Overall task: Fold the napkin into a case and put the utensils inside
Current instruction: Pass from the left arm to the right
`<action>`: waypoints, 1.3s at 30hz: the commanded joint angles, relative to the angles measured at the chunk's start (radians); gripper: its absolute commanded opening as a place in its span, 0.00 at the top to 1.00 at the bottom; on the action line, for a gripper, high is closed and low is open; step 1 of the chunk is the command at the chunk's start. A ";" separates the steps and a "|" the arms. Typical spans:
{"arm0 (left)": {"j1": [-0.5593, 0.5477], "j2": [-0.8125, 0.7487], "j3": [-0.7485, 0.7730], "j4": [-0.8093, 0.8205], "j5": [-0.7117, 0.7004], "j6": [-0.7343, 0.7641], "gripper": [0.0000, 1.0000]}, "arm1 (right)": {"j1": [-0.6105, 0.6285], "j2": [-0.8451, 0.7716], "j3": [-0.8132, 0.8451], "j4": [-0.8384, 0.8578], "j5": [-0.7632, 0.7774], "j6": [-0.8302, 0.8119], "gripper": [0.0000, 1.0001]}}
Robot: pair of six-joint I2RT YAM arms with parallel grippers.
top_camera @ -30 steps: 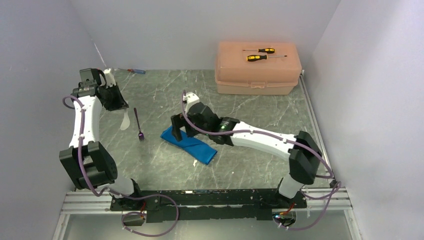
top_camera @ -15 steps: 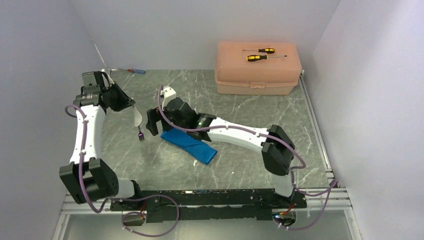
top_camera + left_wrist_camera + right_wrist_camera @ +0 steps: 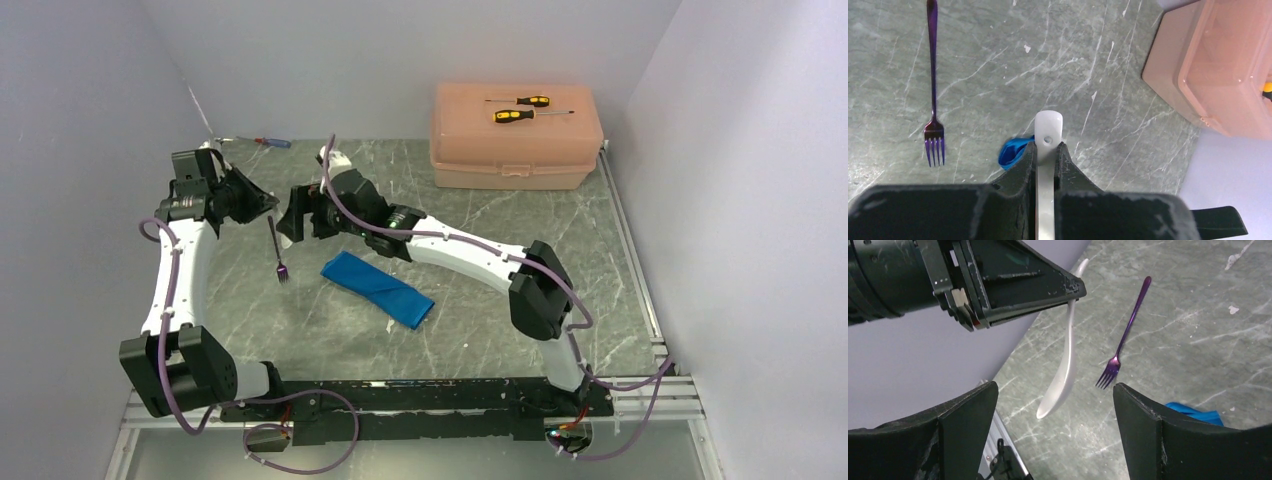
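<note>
Lying folded as a slim flat pouch, the bright blue soft cloth napkin (image 3: 378,288) looks finished but unfilled; the thin glossy purple fork (image 3: 277,250) lies nearby on the grey marbled tabletop (image 3: 480,330). Left wrist: the left gripper (image 3: 1047,150) clamps the smooth white spoon (image 3: 1048,125). Right wrist: the right gripper (image 3: 1054,390) gapes wide, empty.

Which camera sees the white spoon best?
Right wrist: nearly the whole spoon dangles from the left pincer. Left wrist shows only its handle end between the fingers; the top view barely shows it.
</note>
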State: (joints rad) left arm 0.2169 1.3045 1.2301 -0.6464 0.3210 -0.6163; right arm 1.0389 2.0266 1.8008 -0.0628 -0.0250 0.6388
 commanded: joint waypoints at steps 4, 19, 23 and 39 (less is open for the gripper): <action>-0.008 -0.011 0.024 0.081 0.012 -0.058 0.97 | -0.007 0.059 0.126 -0.098 -0.049 0.078 0.18; -0.008 -0.073 -0.025 0.094 0.067 -0.054 0.97 | -0.031 0.013 0.124 -0.141 0.064 0.067 1.00; -0.008 -0.080 -0.038 0.113 0.117 -0.029 0.78 | -0.065 -0.023 0.074 -0.149 0.030 0.077 1.00; -0.044 0.043 0.041 -0.044 0.244 0.483 0.12 | -0.243 -0.294 -0.281 -0.374 -0.294 0.062 1.00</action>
State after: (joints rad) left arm 0.2047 1.2999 1.2289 -0.6434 0.5320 -0.3977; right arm 0.8253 1.8587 1.5723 -0.2691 -0.1791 0.7452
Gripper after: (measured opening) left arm 0.913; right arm 0.032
